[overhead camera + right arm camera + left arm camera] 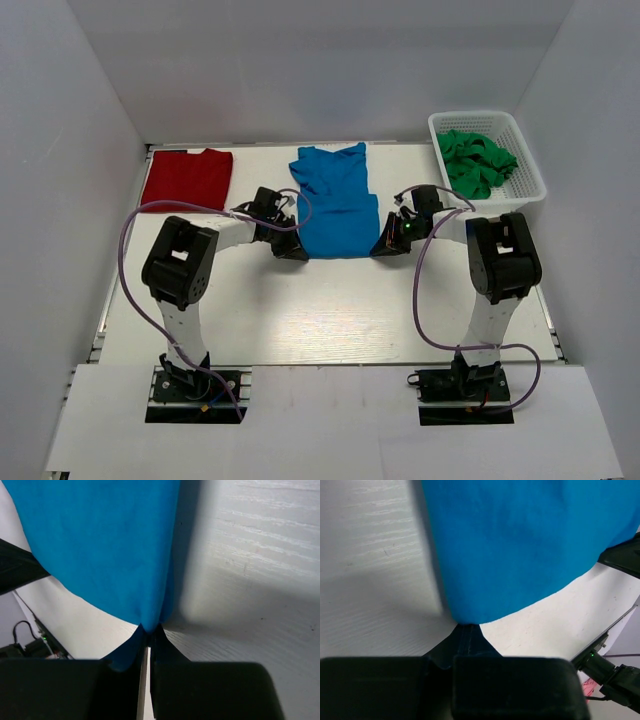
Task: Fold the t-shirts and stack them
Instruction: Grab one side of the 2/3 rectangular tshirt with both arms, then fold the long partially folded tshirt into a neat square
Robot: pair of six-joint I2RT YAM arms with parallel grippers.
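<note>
The left end effector [293, 250] and right end effector [384, 247] each pinch closed on a near corner of the bright blue cloth t-shirt [335, 205]; the dark red cloth t-shirt [188, 178] lies left of it.

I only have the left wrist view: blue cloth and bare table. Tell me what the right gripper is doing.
Observer: The right gripper is shut on the near right corner of the blue t-shirt, as its own wrist camera shows.
Operator: Report where the other shirt is.
Observer: The red t-shirt lies folded flat at the far left of the table, apart from the blue one.
Operator: Describe the far right corner.
Observer: A white basket stands there, holding crumpled green cloth.
</note>
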